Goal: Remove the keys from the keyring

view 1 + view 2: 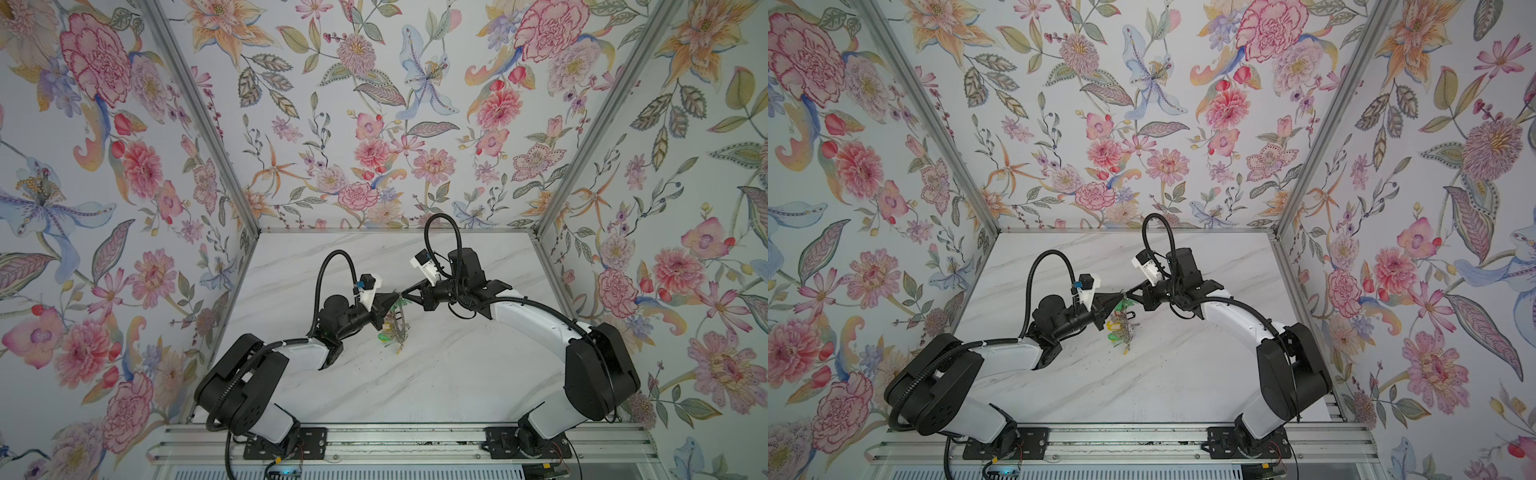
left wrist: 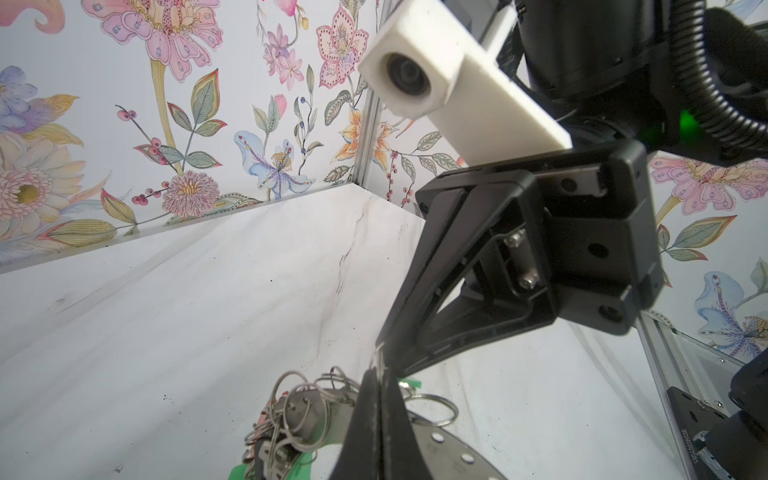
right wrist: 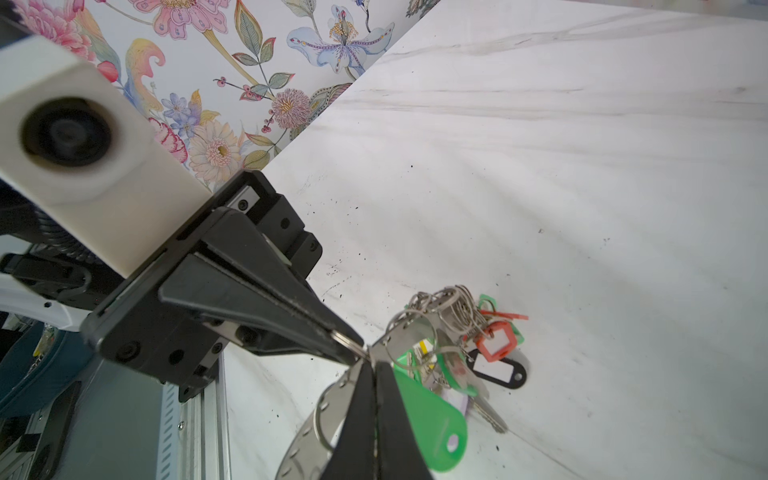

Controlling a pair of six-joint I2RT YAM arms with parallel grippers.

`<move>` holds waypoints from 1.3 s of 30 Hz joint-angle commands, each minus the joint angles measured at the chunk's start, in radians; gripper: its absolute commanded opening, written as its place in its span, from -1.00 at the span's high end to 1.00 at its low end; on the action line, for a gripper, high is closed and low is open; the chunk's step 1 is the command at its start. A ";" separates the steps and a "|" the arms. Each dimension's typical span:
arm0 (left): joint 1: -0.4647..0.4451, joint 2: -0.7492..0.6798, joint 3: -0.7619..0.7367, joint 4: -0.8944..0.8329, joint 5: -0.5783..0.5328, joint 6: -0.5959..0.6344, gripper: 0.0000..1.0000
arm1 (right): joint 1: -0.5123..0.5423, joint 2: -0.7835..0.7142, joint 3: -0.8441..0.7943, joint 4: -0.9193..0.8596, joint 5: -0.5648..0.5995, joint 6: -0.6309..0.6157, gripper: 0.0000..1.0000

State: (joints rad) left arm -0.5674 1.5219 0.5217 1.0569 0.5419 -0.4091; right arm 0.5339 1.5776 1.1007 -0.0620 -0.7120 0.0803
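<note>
Left claw (image 3: 353, 347) pinches a split ring (image 3: 348, 341); right claw (image 3: 372, 365), tip to tip, clamps the raised keyring (image 3: 307, 432); keys (image 3: 457, 311) rest on worktop (image 3: 582, 208).

Claws meet tip to tip over mid-desk: left claw (image 1: 397, 296) reaches in from the left, right claw (image 1: 407, 294) from the right, tips touching or just apart. The keyring (image 1: 402, 325) hangs directly under the tips and runs from there toward the near side, up on edge, not flat. The keys (image 1: 388, 333) bunch on its left and near part, with the lowest down on the desk (image 1: 436, 386). Both arm bases sit on the rail (image 1: 395, 446) along the desk's near edge, one per side. Walls (image 1: 374, 124) close off left, far and right.
</note>
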 commanded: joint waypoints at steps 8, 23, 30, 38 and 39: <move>0.006 -0.023 0.095 -0.200 0.052 0.133 1.00 | -0.015 -0.036 -0.024 -0.044 0.095 -0.030 0.90; 0.008 0.048 0.027 -0.104 0.031 0.065 0.70 | 0.021 0.035 -0.009 -0.118 0.147 -0.080 0.94; 0.008 0.103 0.036 -0.049 0.041 0.036 0.46 | 0.012 0.026 0.004 -0.140 0.146 -0.099 0.94; 0.012 0.115 0.065 -0.091 0.047 0.055 0.45 | 0.008 -0.010 -0.006 -0.135 0.154 -0.112 0.94; 0.012 0.113 0.066 -0.091 0.046 0.056 0.45 | 0.006 -0.012 -0.001 -0.137 0.154 -0.112 0.94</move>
State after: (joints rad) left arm -0.5648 1.6196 0.5587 0.9474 0.5724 -0.3561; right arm 0.5480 1.6024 1.0855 -0.1780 -0.5652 -0.0036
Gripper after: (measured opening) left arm 0.276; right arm 0.047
